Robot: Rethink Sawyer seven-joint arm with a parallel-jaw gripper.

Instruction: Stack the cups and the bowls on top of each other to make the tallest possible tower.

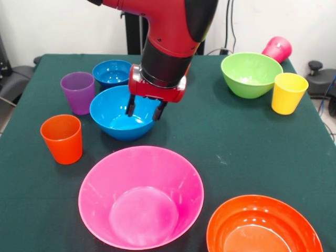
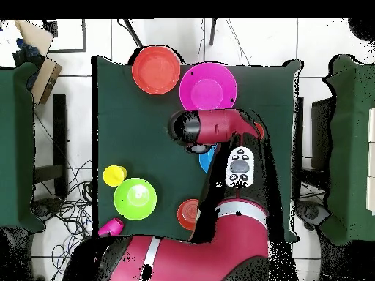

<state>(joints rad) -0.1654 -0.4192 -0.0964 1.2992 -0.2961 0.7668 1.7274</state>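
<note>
My gripper [image 1: 145, 110] is open, and its fingertips hang near the rim of the medium blue bowl [image 1: 116, 119] with nothing between them. The small blue bowl [image 1: 112, 72] and the purple cup [image 1: 78, 92] stand just beyond and left of it. The orange cup [image 1: 62, 138] is at the near left. The very large pink bowl [image 1: 140, 194] and the large orange bowl [image 1: 262, 228] sit at the near edge. The lime green bowl [image 1: 251, 73], the yellow cup [image 1: 288, 93] and the magenta cup [image 1: 277, 49], which lies on its side, are at the far right. A small orange bowl [image 2: 189, 214] shows only in the overhead view, by the robot's base.
All the pieces stand apart on a dark green table [image 1: 220, 142], and none is stacked. In the overhead view the arm [image 2: 220, 128] covers the blue bowls and the purple cup. Cables and a box lie on the floor beside the table.
</note>
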